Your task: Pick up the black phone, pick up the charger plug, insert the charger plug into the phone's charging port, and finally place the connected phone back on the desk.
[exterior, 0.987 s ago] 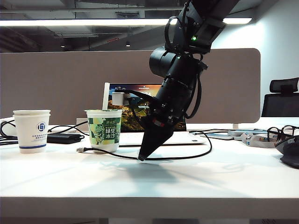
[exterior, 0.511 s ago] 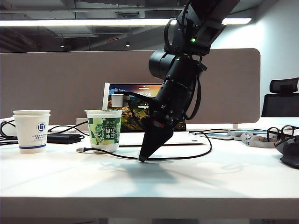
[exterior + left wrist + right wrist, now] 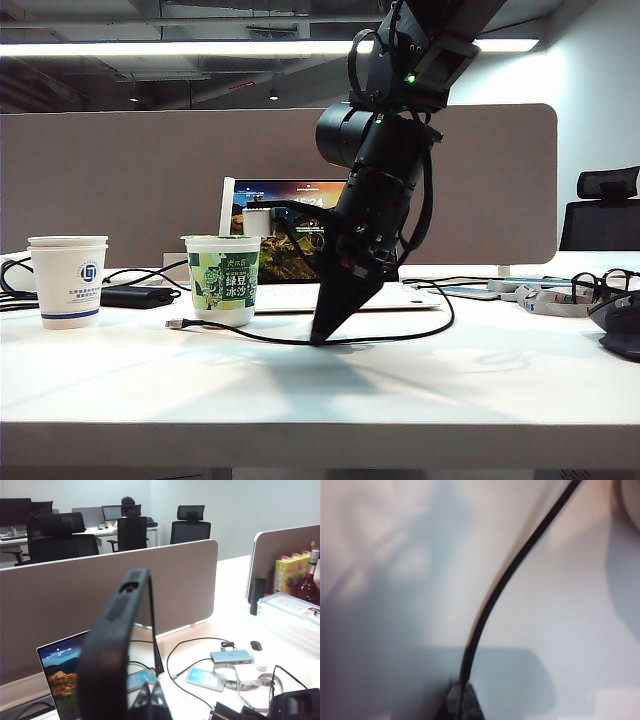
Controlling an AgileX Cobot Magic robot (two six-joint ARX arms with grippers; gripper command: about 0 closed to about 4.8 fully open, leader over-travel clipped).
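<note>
The black phone (image 3: 117, 650) stands close before the left wrist camera, a narrow edge up, with a small oval charging port (image 3: 131, 586) beside speaker holes. My left gripper (image 3: 150, 700) is shut on its lower part; neither shows in the exterior view. The charger plug (image 3: 173, 323) lies on the desk (image 3: 300, 400) by the green cup. Its thin black cable (image 3: 270, 337) runs right to my right gripper (image 3: 320, 340), which points down at the desk. In the right wrist view, that gripper (image 3: 461, 692) is shut on the cable (image 3: 510, 575), well back from the plug.
A green cup with a straw (image 3: 224, 280) and a white paper cup (image 3: 68, 280) stand at the left. An open laptop (image 3: 290, 240) sits behind my right arm, before the fabric divider (image 3: 120, 180). A black brick with cables (image 3: 135, 296), glasses (image 3: 600, 285) and a dark mouse (image 3: 625, 330) lie around.
My right gripper's jaws have closed onto the cable, and its tip has shifted slightly right with a small wrist turn. The plug end slid a little right.
</note>
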